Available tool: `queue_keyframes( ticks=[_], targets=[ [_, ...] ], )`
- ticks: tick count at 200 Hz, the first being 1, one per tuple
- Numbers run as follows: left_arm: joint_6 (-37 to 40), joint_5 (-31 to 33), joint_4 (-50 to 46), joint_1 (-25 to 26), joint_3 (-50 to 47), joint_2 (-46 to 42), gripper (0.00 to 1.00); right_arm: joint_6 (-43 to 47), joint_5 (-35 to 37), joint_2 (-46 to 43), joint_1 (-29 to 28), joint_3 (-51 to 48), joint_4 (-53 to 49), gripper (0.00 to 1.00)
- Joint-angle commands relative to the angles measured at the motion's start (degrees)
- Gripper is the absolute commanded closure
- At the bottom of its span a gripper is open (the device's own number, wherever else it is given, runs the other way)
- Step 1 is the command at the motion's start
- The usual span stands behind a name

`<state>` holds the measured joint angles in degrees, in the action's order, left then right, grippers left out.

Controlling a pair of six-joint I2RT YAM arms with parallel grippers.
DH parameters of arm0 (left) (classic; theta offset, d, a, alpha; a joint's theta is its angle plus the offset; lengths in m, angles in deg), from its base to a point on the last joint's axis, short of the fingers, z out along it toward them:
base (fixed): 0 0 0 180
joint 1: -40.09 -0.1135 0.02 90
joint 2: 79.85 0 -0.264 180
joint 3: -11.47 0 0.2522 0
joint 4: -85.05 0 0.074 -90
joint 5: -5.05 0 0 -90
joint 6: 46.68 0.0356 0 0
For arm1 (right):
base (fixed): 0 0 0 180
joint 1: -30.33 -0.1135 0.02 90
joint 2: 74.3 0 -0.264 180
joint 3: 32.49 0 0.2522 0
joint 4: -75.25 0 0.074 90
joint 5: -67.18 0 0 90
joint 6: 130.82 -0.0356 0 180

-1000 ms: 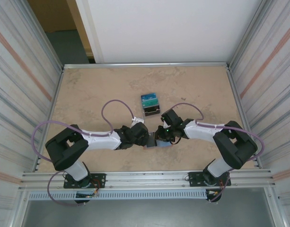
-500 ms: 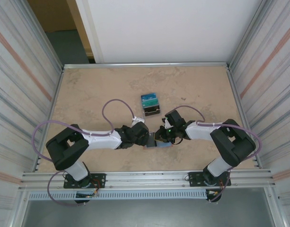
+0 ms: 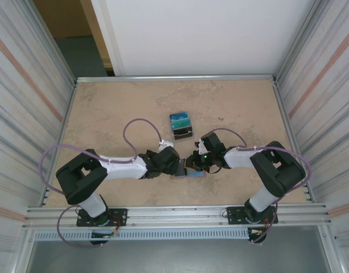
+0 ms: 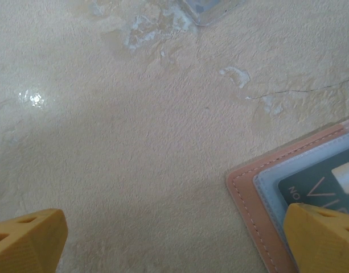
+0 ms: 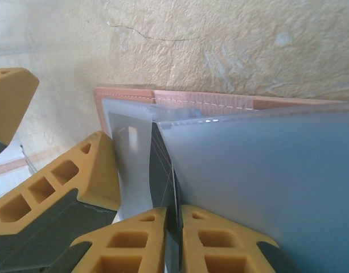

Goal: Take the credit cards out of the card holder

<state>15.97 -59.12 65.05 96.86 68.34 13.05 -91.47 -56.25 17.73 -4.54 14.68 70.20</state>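
The salmon-pink card holder (image 3: 189, 174) lies open on the table between my two grippers. Its stitched corner (image 4: 249, 196) shows a blue-grey inside and a dark green credit card (image 4: 325, 183) in a sleeve. My left gripper (image 4: 174, 242) is open wide, and one yellow fingertip (image 4: 325, 239) rests over the holder's edge. My right gripper (image 5: 174, 242) is shut on the edge of a dark credit card (image 5: 163, 170) that stands between the holder's translucent blue-grey sleeves (image 5: 265, 182). The pink cover (image 5: 202, 101) lies behind them. The left gripper's fingers (image 5: 66, 182) sit close on the left.
A dark tiered stand (image 3: 181, 125) with teal cards stands just beyond the grippers, and its clear corner (image 4: 211, 8) shows in the left wrist view. Striped, curtain-like walls enclose the beige table (image 3: 111, 114) on both sides, with a rail along the near edge.
The right arm's elbow has drawn in a little toward the middle, with its gripper staying at the holder. The left arm has not moved.
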Motion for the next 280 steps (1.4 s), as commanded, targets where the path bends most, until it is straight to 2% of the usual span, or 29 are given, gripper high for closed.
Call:
queue_keyframes(
  ticks=[1, 31, 101, 203, 280],
  targets=[
    [-0.95, -1.23, -2.82, 1.23, 0.66, 2.04, 0.01, -0.77, -1.92, 1.75, -0.49, -0.54, 2.03, 0.91],
    [-0.99, -0.79, -3.54, 1.23, 0.70, 1.87, 0.01, 0.05, -0.54, 1.18, -0.23, -0.14, -0.47, 1.00],
    [-0.95, 0.59, -4.13, 1.17, 0.14, 1.05, 0.01, 5.60, 9.76, -2.96, -0.18, 3.45, -15.90, 1.00],
    [-0.20, 1.45, -3.92, 0.97, 0.05, 0.79, 0.01, 9.10, 17.75, -7.76, -0.17, 5.88, -25.78, 1.00],
    [1.51, 1.66, -3.93, 0.97, 1.39, 0.79, 0.01, 9.35, 19.07, -9.93, -0.17, 5.26, -26.28, 1.00]
  ],
)
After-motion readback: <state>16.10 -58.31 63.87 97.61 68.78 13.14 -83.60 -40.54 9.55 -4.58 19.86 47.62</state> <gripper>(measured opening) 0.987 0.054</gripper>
